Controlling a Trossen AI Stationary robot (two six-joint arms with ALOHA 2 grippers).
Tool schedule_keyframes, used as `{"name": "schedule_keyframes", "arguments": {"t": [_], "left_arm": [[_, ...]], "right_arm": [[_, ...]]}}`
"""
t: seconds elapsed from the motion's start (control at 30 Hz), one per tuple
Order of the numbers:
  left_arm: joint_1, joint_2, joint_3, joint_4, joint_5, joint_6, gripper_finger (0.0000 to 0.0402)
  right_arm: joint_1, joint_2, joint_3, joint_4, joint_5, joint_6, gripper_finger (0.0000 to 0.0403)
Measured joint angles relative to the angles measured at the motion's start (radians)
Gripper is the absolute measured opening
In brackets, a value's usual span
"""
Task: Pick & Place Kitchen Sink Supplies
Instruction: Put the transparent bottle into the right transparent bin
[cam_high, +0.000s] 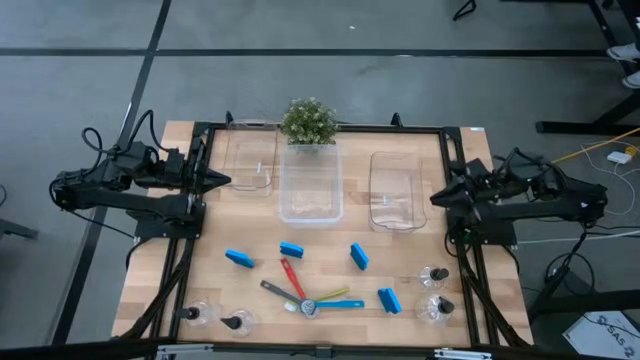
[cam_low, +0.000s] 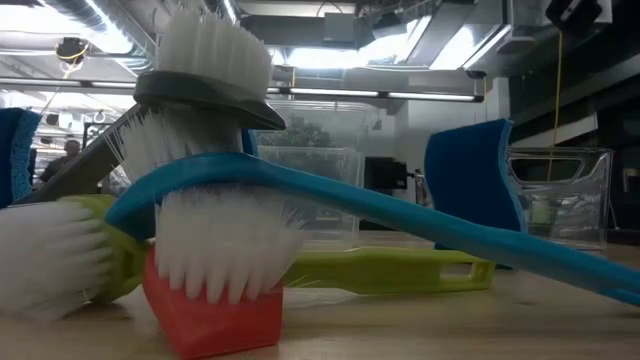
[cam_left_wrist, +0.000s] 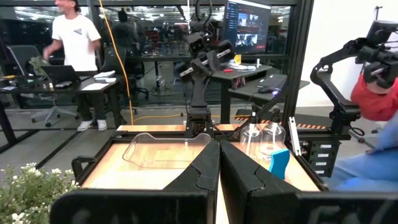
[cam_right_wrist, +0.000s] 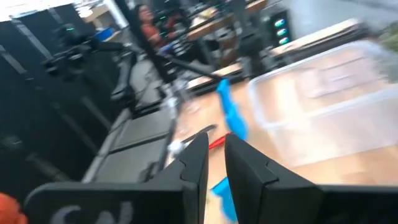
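Both grippers were empty: the left gripper (cam_high: 228, 181) sat fully closed at the left edge of the table beside the left clear bin (cam_high: 250, 165), and the right gripper (cam_high: 436, 198) was moving with its fingers almost together, holding nothing, just right of the right clear bin (cam_high: 394, 190). Every supply lay untouched on the near half of the table: four blue sponges, one of them (cam_high: 358, 256) nearest the right arm; four brushes crossed in a pile (cam_high: 308, 296) at the near middle; pump bottles in pairs at the near-left (cam_high: 238, 322) and near-right (cam_high: 435, 274) corners. I judged that starting with a loose sponge, jaws widened first, would go more cleanly than tugging at the tangled brushes
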Motion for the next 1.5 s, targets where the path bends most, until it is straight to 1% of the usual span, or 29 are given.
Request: {"name": "schedule_keyframes", "arguments": {"t": [0.1, 0.17, 0.27, 0.4, 0.47, 0.6, 0.7, 0.83, 0.97, 1.07, 1.23, 1.37, 1.5], "left_arm": [[0.000, 0.000, 0.000, 0.000, 0.000, 0.000, 0.0006], [0.000, 0.000, 0.000, 0.000, 0.000, 0.000, 0.0006], [0.000, 0.000, 0.000, 0.000, 0.000, 0.000, 0.0006], [0.000, 0.000, 0.000, 0.000, 0.000, 0.000, 0.0006], [0.000, 0.000, 0.000, 0.000, 0.000, 0.000, 0.0006], [0.000, 0.000, 0.000, 0.000, 0.000, 0.000, 0.0006], [0.000, 0.000, 0.000, 0.000, 0.000, 0.000, 0.0006], [0.000, 0.000, 0.000, 0.000, 0.000, 0.000, 0.0006], [0.000, 0.000, 0.000, 0.000, 0.000, 0.000, 0.0006], [0.000, 0.000, 0.000, 0.000, 0.000, 0.000, 0.0006], [0.000, 0.000, 0.000, 0.000, 0.000, 0.000, 0.0006], [0.000, 0.000, 0.000, 0.000, 0.000, 0.000, 0.0006], [0.000, 0.000, 0.000, 0.000, 0.000, 0.000, 0.0006]], "right_arm": [[0.000, 0.000, 0.000, 0.000, 0.068, -0.003, 0.0055], [0.000, 0.000, 0.000, 0.000, 0.087, -0.002, 0.0055], [0.000, 0.002, 0.000, 0.013, 0.083, 0.004, 0.0055], [0.000, 0.040, 0.000, 0.054, 0.023, 0.011, 0.0055], [0.000, 0.079, 0.002, 0.062, -0.002, 0.028, 0.0055], [0.013, 0.182, 0.011, 0.057, -0.003, 0.028, 0.0055], [0.032, 0.270, 0.044, 0.046, -0.012, 0.018, 0.0055], [0.064, 0.384, 0.116, 0.018, -0.097, -0.026, 0.0055], [0.114, 0.466, 0.190, 0.011, -0.144, -0.025, 0.0055], [0.142, 0.519, 0.253, -0.057, -0.168, 0.019, 0.0055], [0.164, 0.587, 0.399, -0.255, -0.293, 0.160, 0.0055], [0.205, 0.623, 0.485, -0.432, -0.298, 0.284, 0.0055], [0.262, 0.634, 0.522, -0.581, -0.308, 0.407, 0.0055]]}}
